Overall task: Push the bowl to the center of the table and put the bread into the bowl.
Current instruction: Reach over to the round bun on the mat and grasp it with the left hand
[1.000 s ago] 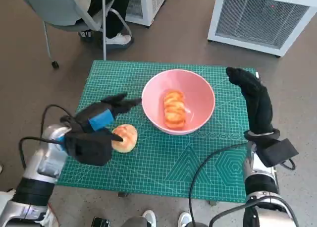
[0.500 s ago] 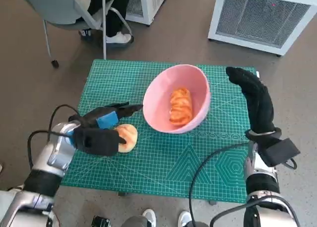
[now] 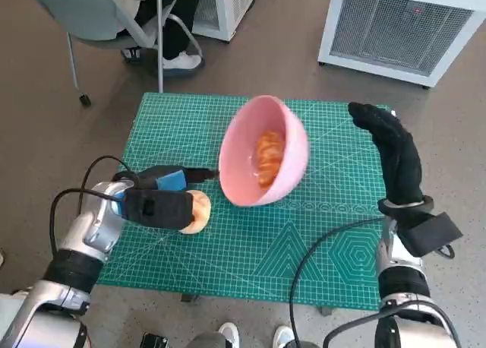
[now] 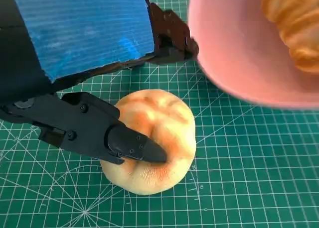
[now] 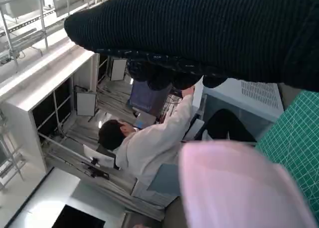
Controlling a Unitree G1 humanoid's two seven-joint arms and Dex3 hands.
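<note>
The pink bowl [image 3: 250, 139] is tipped steeply onto its edge near the middle of the green mat, with a ridged bread [image 3: 267, 156] lying inside it. A round bun [image 3: 197, 211] sits on the mat just left of the bowl. My left hand [image 3: 161, 202] lies over the bun; one finger [image 4: 130, 144] presses on the bun [image 4: 159, 133] while the outstretched fingertips [image 4: 172, 39] touch the bowl's wall [image 4: 239, 58]. It grips nothing. My right hand [image 3: 393, 152] stands upright and flat, a short gap right of the bowl, empty.
The green cutting mat [image 3: 304, 242] covers the small table. A chair and a person's legs [image 3: 163, 29] stand beyond the far left corner, a white grilled unit [image 3: 402, 25] at the far right. The right wrist view shows a person in white [image 5: 149, 148] behind the bowl [image 5: 234, 183].
The bowl has tipped from lying flat to standing steeply on its edge, the bread sliding with it. My left hand has sunk onto the bun, fingertips still at the bowl. The right hand has stayed put.
</note>
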